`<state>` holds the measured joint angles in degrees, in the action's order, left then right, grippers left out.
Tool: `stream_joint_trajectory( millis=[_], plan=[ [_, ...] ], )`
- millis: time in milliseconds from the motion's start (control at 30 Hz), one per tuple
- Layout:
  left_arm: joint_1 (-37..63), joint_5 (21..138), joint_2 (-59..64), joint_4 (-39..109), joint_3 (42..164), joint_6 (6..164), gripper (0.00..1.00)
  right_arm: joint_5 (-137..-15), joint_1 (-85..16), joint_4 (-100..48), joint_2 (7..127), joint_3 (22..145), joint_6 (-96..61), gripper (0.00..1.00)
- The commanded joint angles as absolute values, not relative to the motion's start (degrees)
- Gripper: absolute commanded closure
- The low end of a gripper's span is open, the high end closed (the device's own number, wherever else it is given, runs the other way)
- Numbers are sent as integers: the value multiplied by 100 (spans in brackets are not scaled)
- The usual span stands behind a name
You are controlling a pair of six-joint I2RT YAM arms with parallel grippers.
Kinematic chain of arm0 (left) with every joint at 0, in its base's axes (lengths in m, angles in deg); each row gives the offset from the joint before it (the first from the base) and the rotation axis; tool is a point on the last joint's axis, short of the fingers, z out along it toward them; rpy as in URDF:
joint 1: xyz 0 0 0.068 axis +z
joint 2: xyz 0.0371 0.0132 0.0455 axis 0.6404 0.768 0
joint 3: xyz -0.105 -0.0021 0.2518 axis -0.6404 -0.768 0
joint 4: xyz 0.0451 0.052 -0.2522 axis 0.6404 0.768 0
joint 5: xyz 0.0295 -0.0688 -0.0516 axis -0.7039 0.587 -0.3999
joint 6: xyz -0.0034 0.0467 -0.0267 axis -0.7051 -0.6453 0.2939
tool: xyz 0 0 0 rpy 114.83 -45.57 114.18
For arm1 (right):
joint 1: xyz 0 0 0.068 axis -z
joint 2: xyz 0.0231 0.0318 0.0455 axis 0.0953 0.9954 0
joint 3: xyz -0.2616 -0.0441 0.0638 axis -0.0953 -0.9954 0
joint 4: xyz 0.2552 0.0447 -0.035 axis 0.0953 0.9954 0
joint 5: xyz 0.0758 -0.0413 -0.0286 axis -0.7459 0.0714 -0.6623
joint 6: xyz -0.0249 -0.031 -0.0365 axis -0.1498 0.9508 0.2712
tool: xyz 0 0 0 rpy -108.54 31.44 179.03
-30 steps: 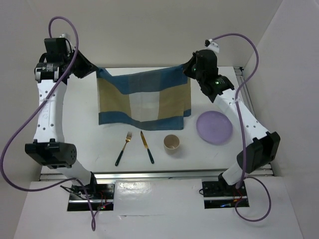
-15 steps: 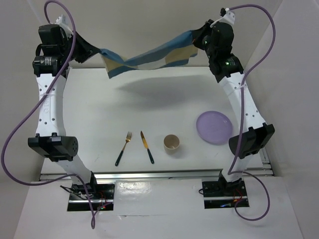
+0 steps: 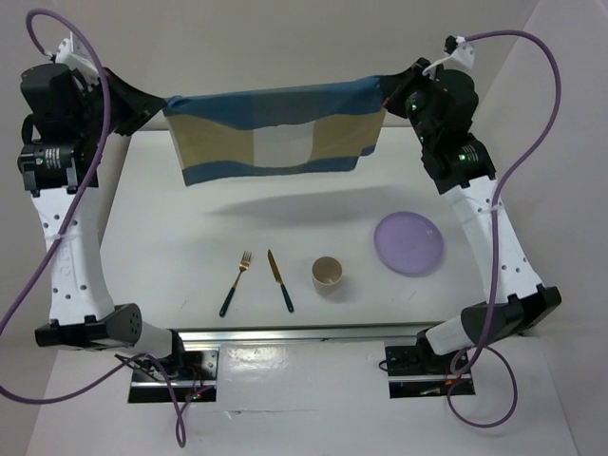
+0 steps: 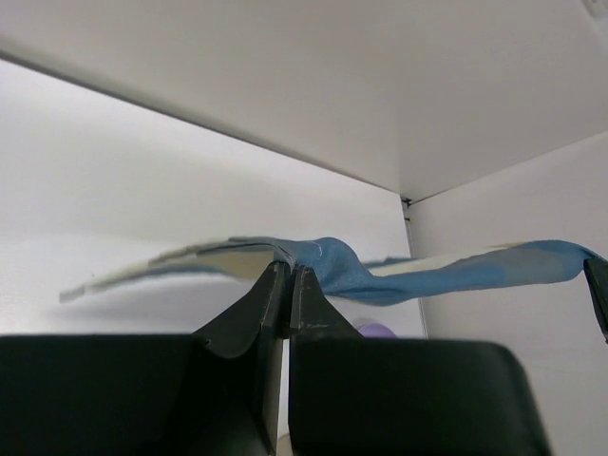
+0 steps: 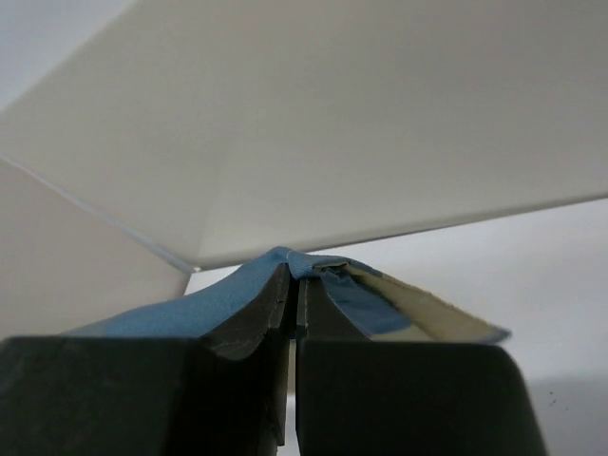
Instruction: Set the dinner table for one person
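The table lies broad and white in front of both arms. Nothing on it is laid out as a place setting yet. A fork, a knife and a cup sit in a row along the near edge, and a purple plate lies closer to the right edge.

Above the far edge hangs the blue-and-tan placemat, stretched between the arms and clear of the surface, with its shadow falling on the white below. The left gripper is pressed together on one top corner and the right gripper on the other. Each has only a small bunch of cloth between its fingers.

To my eye that thin bite is the weak spot. If the arms pull any further apart, or one drops faster than the other, a corner could slip out and the mat would swing down in a heap.

The loose lower edge will probably touch first, and if it drags it may curl under and leave a fold.

Brought too far toward the near edge, the mat could land across the fork, knife or cup and tip the cup over.
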<state>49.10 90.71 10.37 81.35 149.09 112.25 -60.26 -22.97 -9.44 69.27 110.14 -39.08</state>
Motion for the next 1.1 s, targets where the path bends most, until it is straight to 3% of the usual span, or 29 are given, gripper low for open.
stream_joint_trajectory(
  millis=[0,267,433,467,500,533,600,633,700,767,800,833,867,1033,1067],
  plan=[
    [4949,8817,1000,8098,15092,11113,100,-5701,-2331,-1184,6747,11040,-3704,100],
    [4817,8519,2581,7686,15021,11227,100,-5664,-2103,-974,8635,11770,-3421,100],
    [4572,8035,4390,7571,16188,11236,100,-6314,-1629,-596,10480,13252,-3737,100],
    [4519,8035,4741,7666,16486,11236,97,-6411,-1576,-500,11153,13568,-3816,96],
    [4519,8035,5415,7737,16802,11236,66,-6525,-1523,-264,11447,14268,-3817,83],
    [4519,8183,5691,7833,17371,11236,51,-6718,-1522,-149,11702,14562,-3878,49],
    [4519,8237,5948,7835,17517,11183,26,-6859,-1452,-7,12030,14889,-3878,30],
    [4519,8237,5836,7730,17187,11131,23,-6965,-1400,-7,12030,14733,-3878,28],
    [4466,8097,5520,7441,16615,11069,17,-7018,-1399,-321,11638,14155,-3878,28],
    [4466,8008,5133,7325,16042,10894,22,-7167,-1338,-542,11274,13065,-3878,30],
    [4414,7921,5062,7412,15963,10841,25,-7168,-1338,-543,10952,12775,-3878,36],
    [4413,7868,4983,7682,15770,10701,38,-7168,-1338,-543,10819,12224,-3878,41],
    [4352,7868,4826,7807,15603,10612,41,-7246,-1338,-543,10696,11957,-3818,45],
    [4036,8051,4280,7994,13856,10550,43,-7510,-1390,-543,10255,10620,-3817,60],
    [3966,8200,4227,7871,13235,10550,43,-7511,-1391,-491,10255,10366,-3765,68]
  ],
)
